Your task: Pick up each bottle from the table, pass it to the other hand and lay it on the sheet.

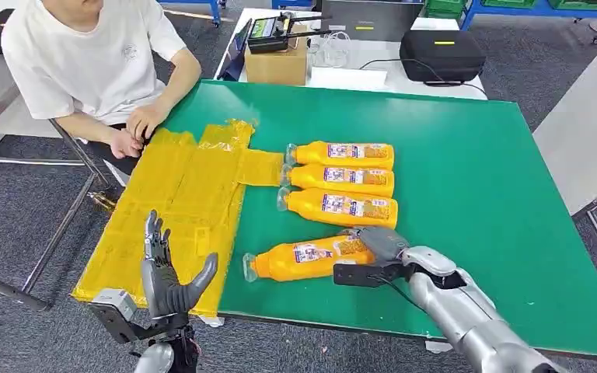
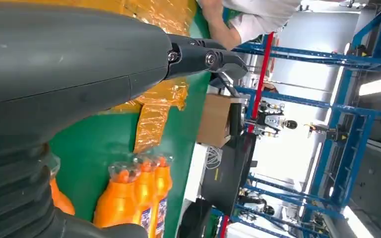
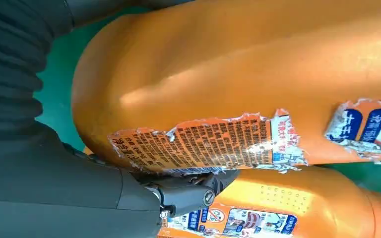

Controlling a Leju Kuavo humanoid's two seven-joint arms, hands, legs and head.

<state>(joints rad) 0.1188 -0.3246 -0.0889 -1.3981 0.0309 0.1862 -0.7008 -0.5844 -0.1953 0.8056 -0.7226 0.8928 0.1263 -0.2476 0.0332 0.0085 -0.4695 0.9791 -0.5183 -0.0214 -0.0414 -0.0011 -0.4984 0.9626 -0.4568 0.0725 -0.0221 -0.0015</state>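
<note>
Right hand (image 1: 377, 247) wraps the base of the nearest orange plastic bottle (image 1: 307, 259), lying on the green table (image 1: 466, 179) beside the yellow sheet (image 1: 183, 202). Left hand (image 1: 167, 276) waits, fingers spread, empty. Advice: firm grip before lifting; keep bottle level for handover.

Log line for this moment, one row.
right hand: gripping nearest bottle on table | left hand: open over sheet | sheet: no bottles

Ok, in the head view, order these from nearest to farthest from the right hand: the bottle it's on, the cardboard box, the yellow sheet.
1. Bottle, under the right hand at the table's near edge.
2. Yellow sheet, left of the bottles.
3. Cardboard box, beyond the far edge.
</note>
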